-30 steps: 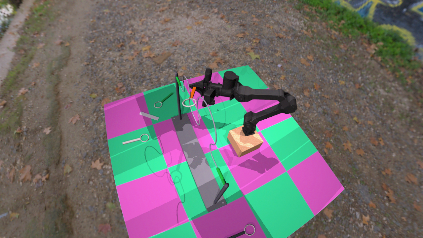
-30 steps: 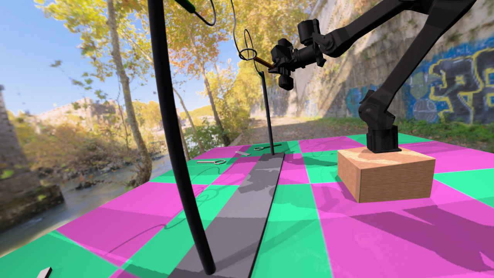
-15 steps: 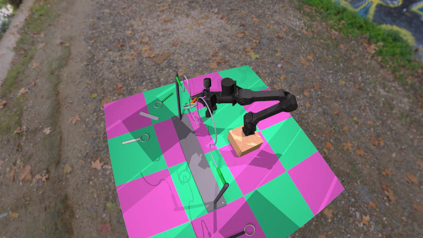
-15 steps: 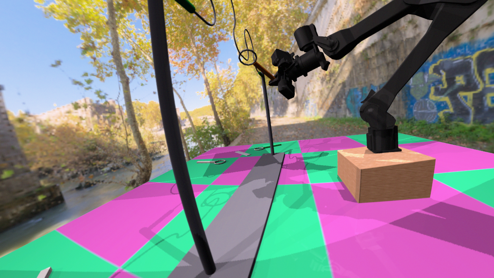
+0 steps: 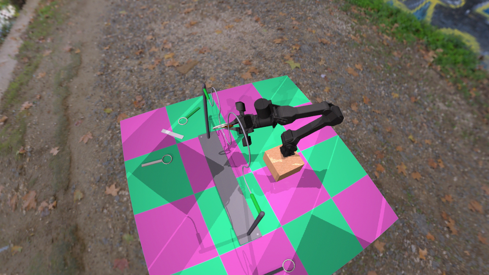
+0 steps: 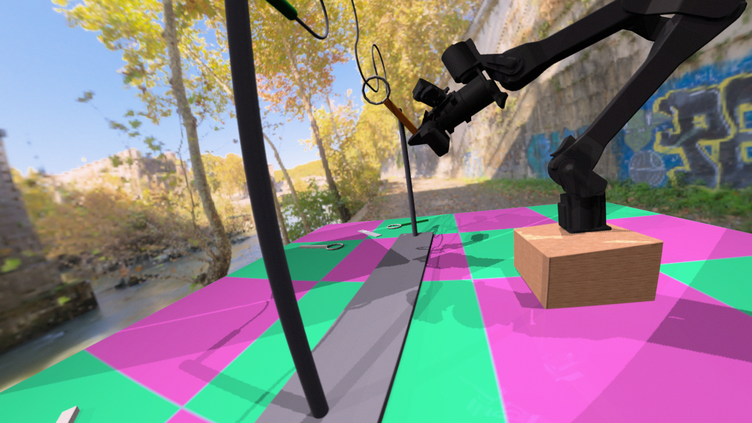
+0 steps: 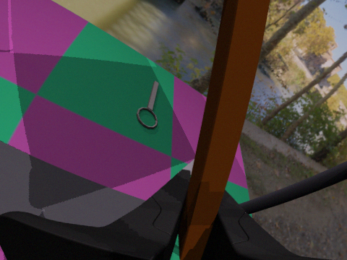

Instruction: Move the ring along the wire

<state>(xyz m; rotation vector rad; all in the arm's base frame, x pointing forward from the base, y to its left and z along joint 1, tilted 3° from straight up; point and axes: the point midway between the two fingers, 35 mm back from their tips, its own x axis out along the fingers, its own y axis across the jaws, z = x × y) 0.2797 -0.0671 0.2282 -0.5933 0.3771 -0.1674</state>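
Observation:
My gripper point(image 5: 235, 125) point(image 6: 415, 137) point(image 7: 194, 179) is shut on the orange handle point(image 5: 228, 125) point(image 6: 400, 116) point(image 7: 231, 108). The pale ring point(image 5: 216, 127) point(image 6: 363, 90) is at the handle's far end, beyond the wrist view. The thin grey wire point(image 5: 250, 150) point(image 6: 356, 42) bends low inside the ring's outline in the exterior view; any contact is too small to tell. The ring is along the grey part, nearer the far post point(image 5: 206, 116) point(image 6: 407, 178) point(image 7: 296, 191). One green part point(image 5: 205, 93) is by that post, the other point(image 5: 255, 203) point(image 6: 282, 7) by the near post point(image 5: 255, 222) point(image 6: 252, 157).
A tall grey wire arch stands beside the gripper in the top view. The grey base plate point(image 5: 235, 201) point(image 6: 362, 315) runs between the posts. The arm stands on a wooden block point(image 5: 282, 165) point(image 6: 599, 278). Loose ringed sticks and a white strip point(image 5: 172, 133) lie on the checkered mat.

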